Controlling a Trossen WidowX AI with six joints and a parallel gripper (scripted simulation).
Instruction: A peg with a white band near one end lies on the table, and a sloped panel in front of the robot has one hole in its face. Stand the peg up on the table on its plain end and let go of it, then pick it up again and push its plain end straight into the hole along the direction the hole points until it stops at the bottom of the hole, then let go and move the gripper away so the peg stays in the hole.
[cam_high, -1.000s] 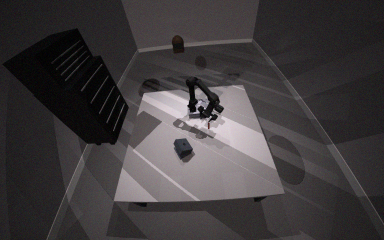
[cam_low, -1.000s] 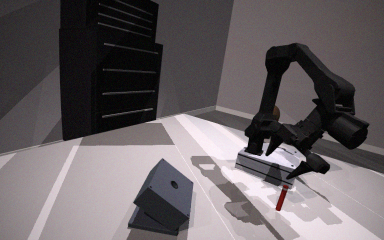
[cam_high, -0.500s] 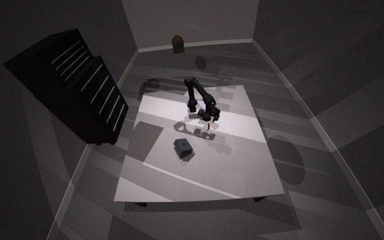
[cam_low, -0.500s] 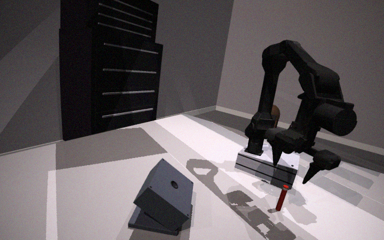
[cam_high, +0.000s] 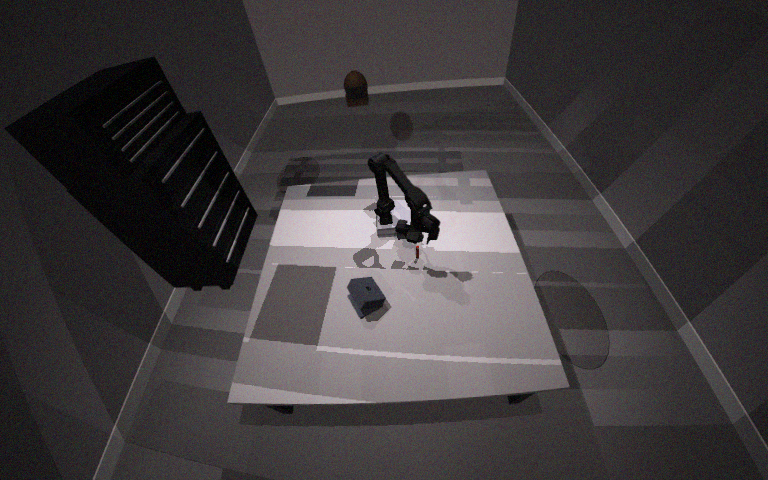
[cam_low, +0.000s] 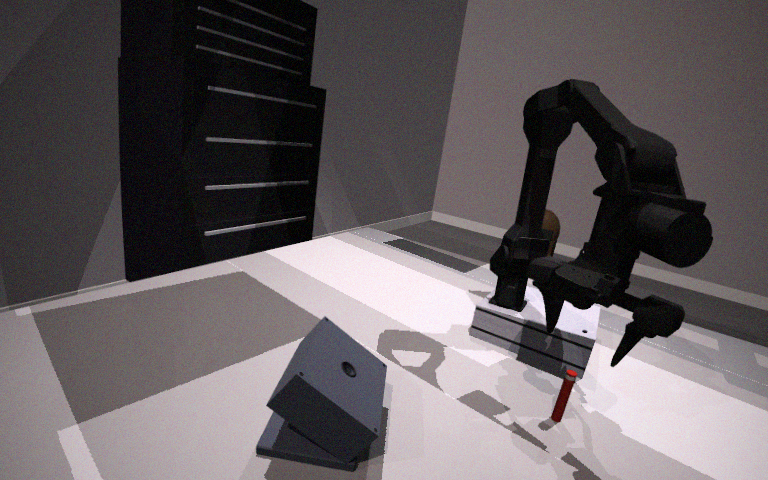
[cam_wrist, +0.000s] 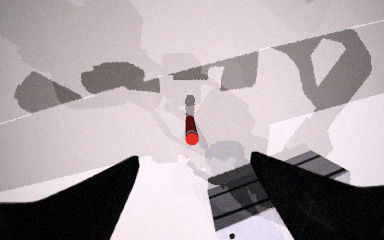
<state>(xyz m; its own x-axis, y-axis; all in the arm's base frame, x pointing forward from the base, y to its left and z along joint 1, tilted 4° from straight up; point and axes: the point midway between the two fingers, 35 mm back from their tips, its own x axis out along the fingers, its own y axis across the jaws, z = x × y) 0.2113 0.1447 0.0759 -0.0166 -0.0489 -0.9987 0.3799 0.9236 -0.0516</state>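
While the peg (cam_low: 564, 396) stands free at lower right, banded end up, the gripper (cam_low: 589, 331) hangs above it, jaws spread, holding nothing. Step in hand: re-grasp; next, descend and close on the shaft.

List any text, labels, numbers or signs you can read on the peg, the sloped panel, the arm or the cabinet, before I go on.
None: no view shows any readable writing.
Peg: plain red, a pale band near its top, no print.
Sloped panel: bare grey face, one hole and small corner dots, no marks.
Arm and open gripper: plain black, no brand.
Drawer cabinet: only pale handle bars.
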